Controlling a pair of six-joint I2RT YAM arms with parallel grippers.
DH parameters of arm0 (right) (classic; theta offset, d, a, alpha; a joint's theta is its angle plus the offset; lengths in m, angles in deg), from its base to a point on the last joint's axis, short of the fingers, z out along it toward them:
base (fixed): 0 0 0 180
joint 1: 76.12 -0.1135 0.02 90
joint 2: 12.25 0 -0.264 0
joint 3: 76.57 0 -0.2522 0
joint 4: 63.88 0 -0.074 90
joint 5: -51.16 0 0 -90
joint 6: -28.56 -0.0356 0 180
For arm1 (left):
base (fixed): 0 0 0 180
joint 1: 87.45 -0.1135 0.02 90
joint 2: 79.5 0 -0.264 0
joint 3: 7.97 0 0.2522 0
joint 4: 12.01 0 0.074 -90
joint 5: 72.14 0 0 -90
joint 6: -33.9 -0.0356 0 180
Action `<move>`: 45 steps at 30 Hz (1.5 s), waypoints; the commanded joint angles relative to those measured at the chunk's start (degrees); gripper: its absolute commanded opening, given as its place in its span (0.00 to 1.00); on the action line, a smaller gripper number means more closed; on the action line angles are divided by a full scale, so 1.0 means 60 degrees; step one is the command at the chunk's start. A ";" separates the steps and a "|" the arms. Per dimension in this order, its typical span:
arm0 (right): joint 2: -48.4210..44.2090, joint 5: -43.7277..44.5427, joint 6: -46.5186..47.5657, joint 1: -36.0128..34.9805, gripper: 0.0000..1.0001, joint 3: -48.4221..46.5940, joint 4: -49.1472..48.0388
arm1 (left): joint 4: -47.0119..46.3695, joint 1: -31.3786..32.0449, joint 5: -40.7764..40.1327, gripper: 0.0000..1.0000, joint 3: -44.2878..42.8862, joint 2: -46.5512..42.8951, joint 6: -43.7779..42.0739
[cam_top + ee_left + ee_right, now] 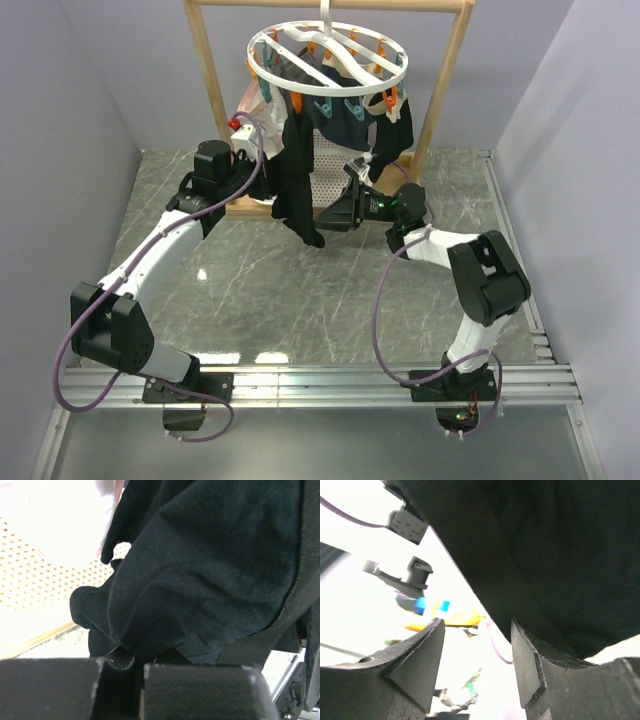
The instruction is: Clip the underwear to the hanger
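Note:
The black underwear (295,170) hangs from the round white hanger (325,60), held by its orange and teal clips, and drapes down to well above the table. In the left wrist view the underwear (200,570) fills most of the frame. My left gripper (262,150) is at its left side; its jaws (122,667) stand close together with a fold of the black hem between them. My right gripper (335,215) is at the cloth's lower right. It is open (477,645) and empty, with black fabric (560,555) lying above and beside its right finger.
The hanger hangs from a wooden frame rack (215,90) at the back. A white perforated basket (335,170) stands behind the underwear and also shows in the left wrist view (30,580). A pale pink garment (250,100) hangs at the hanger's left. Grey walls close in both sides.

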 commanded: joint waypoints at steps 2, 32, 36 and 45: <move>-0.1441 0.0013 0.4039 -0.0066 0.63 -0.0348 0.2552 | -0.0139 -0.0003 0.0440 0.00 -0.0544 0.0023 0.0370; -0.2700 0.2501 1.1338 0.0154 0.00 -0.3953 1.2793 | -0.0373 0.1095 -0.0804 0.00 0.0583 -0.0870 0.0312; -0.2907 0.3801 1.1792 0.0125 0.00 -0.4274 1.3716 | -0.1409 0.1577 -0.1023 0.04 0.1155 -0.0798 0.0501; -0.3478 0.6236 1.0988 -0.0065 0.00 -0.3925 1.4113 | -0.3259 0.2267 -0.1873 0.38 0.0789 0.0698 0.1249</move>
